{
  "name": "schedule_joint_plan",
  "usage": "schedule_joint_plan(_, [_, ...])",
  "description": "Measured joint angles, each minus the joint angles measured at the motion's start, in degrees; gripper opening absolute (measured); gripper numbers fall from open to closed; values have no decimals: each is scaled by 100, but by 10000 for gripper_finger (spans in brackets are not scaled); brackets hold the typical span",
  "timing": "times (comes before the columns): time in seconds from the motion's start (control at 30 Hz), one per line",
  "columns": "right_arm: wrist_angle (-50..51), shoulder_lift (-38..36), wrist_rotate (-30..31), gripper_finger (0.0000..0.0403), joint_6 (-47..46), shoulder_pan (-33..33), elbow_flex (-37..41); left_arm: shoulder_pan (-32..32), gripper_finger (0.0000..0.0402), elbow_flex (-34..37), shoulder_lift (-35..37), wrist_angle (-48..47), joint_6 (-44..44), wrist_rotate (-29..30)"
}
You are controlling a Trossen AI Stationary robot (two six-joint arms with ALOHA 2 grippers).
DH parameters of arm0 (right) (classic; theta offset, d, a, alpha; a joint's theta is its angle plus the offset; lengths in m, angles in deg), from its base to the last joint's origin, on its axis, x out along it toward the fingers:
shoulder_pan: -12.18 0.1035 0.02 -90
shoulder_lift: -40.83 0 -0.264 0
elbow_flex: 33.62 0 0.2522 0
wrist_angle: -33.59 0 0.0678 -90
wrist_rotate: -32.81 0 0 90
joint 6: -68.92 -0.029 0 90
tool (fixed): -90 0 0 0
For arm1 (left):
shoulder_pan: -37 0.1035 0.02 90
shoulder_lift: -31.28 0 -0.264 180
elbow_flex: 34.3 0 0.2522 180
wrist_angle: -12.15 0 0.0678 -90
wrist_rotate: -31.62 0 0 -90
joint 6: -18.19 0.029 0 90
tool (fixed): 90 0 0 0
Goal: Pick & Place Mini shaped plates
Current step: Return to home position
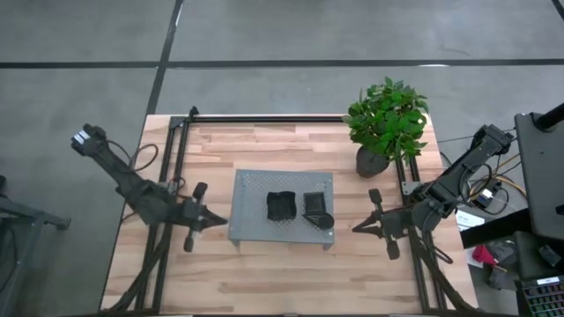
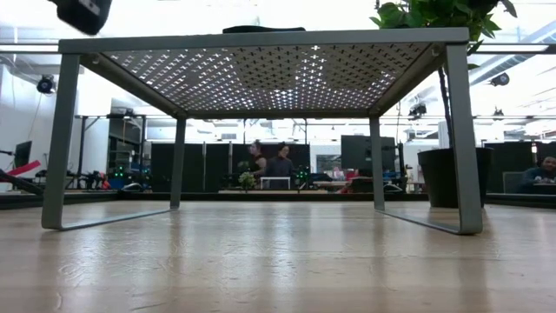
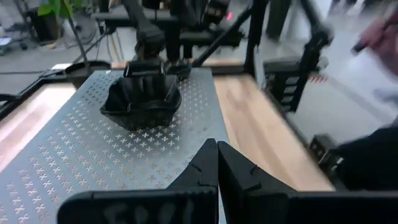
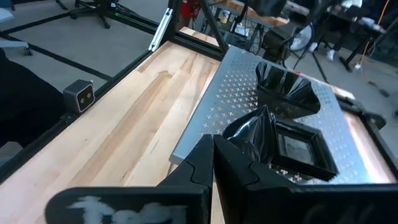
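— Where are the small glossy black shaped plates?
— Stacked on the grey perforated metal shelf, mid-table, between the two claws.
— And the claws?
— The left claw and right claw are pinched together, empty, each pointing at a shelf end. The right is nearer the stacks. The pale wooden table gives room outward.

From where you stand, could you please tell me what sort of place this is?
Probably a robotics lab or open workshop: a pale wooden table carries two dark arms, left gripper and right gripper flanking a grey perforated metal shelf; beyond, people among dark monitors.
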Motion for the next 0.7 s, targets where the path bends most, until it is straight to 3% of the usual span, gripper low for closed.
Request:
schedule_joint_plan(0.17, [-212,-41,-35,8,-481,-81,1,215,0,713,887,849,127,-830])
schedule_joint_plan(0.4, [-673,-375,-1219,8,-457,-963,323,473,0,1136,1581,883,348,-1005])
schedule_joint_plan(0.7, [-695,-1426,-1483,8,-474,-1656,985,488,0,1143,2097,161,572,-1043])
